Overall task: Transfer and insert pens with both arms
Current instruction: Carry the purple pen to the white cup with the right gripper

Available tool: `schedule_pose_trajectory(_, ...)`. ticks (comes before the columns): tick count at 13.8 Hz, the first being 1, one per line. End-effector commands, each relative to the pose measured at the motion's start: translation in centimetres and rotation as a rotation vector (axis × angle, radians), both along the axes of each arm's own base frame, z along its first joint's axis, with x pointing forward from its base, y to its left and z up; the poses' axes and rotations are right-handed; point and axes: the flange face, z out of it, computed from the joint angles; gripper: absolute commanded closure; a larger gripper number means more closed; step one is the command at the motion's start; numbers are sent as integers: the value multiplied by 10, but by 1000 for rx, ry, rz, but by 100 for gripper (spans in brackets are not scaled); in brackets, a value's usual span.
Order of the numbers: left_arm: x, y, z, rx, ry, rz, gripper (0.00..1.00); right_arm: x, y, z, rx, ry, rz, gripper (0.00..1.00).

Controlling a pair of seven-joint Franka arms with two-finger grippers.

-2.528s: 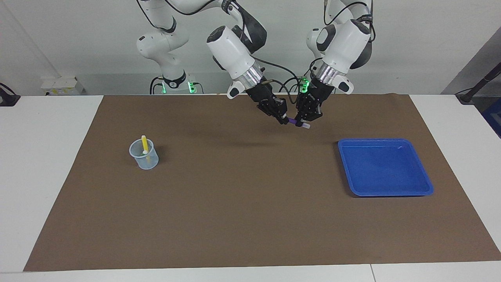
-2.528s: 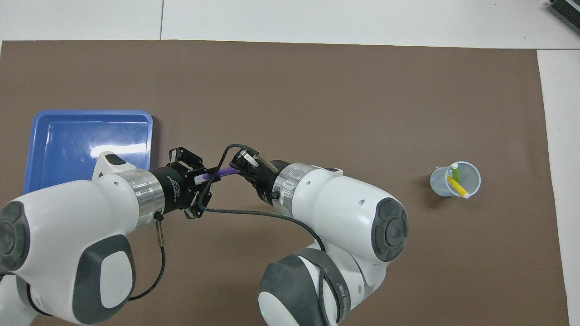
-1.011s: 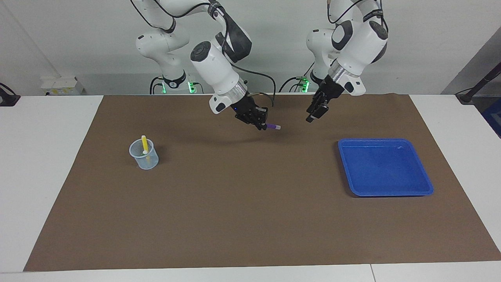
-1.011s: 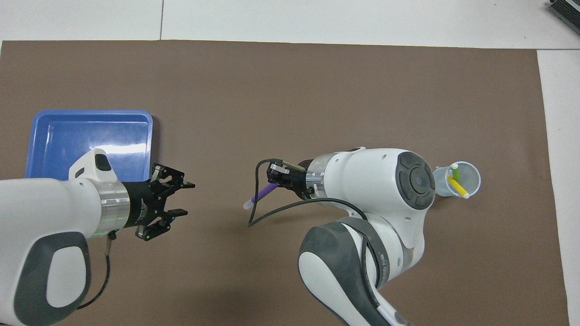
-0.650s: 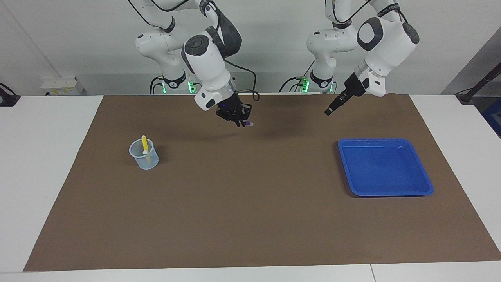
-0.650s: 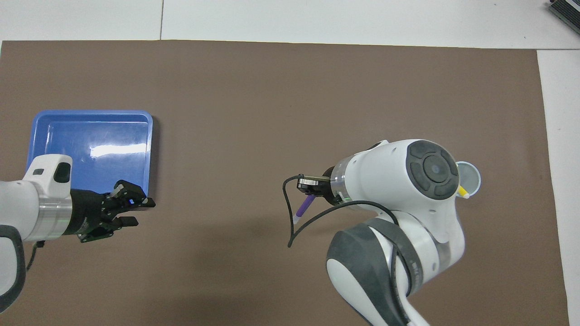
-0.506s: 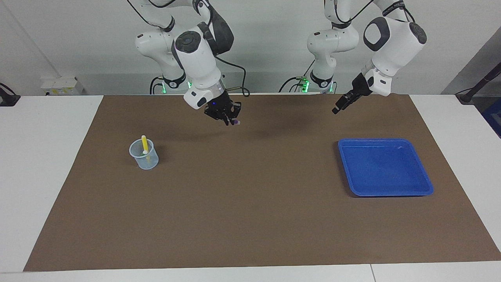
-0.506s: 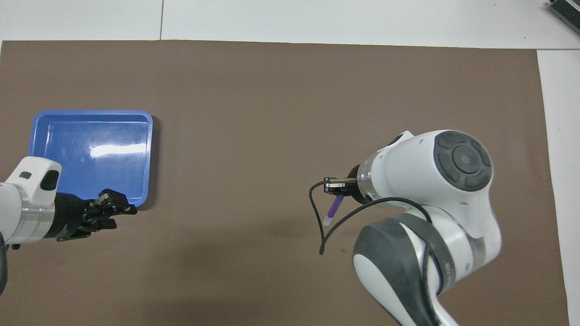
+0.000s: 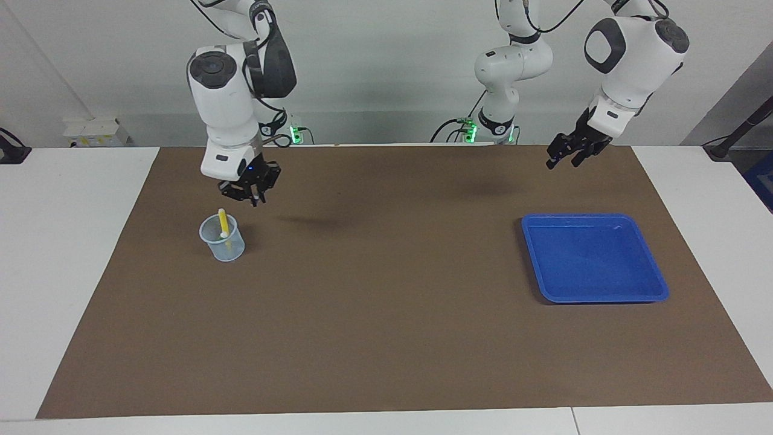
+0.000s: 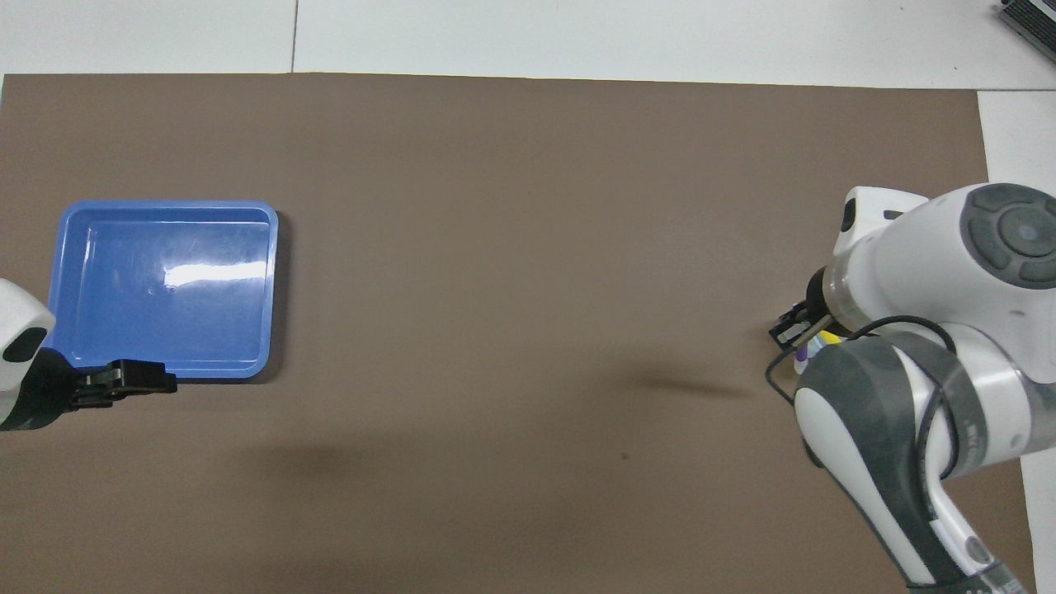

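Purple pen [image 10: 799, 355] shows only as a short violet sliver with a pale end, hanging from my right gripper [image 9: 252, 196], whose fingers are clenched on it. From the facing view I cannot pick the pen out against the black fingers. That gripper points straight down over the brown mat [image 9: 386, 314], above and just beside the clear cup [image 9: 222, 241] at the right arm's end of the table. My own white forearm and its looped black cable cover nearly all of the cup from overhead. The cup is a small translucent plastic beaker, wider at the rim than at the base. The yellow pen [image 9: 223, 223] leans inside it, slim and bright, with its top poking above the rim. Nothing lies on the mat between the gripper and the cup. At the left arm's end of the table sits the blue tray [image 9: 592, 216], a shallow glossy rectangle with rounded corners and a raised lip, and light glints on its floor. My left gripper [image 9: 564, 156] hangs in the air over the mat beside the tray's corner, with its fingers spread apart and nothing between them. The mat is flat, matte and smooth, and it covers most of the white table [image 9: 72, 241].
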Motion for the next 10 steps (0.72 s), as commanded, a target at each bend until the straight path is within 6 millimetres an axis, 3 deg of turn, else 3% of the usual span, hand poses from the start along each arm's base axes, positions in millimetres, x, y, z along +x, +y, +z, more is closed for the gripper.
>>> schedule_pose_trajectory(1,24,10,21,22,24,-30,0,4,-17,4,-62,-6,162,100)
schedule_pose_trajectory(5,44,10,46,64,14,-54,0,9,-20,1,-79,-51,192,100)
schedule_pose_trajectory(7,52,5,50,74,-6,-60,0,11,-33,-11,-64,-81,192,100)
schedule_pose_trajectory(10,63,-8,55,76,-44,-83,0,9,-31,-31,-53,-91,187,100)
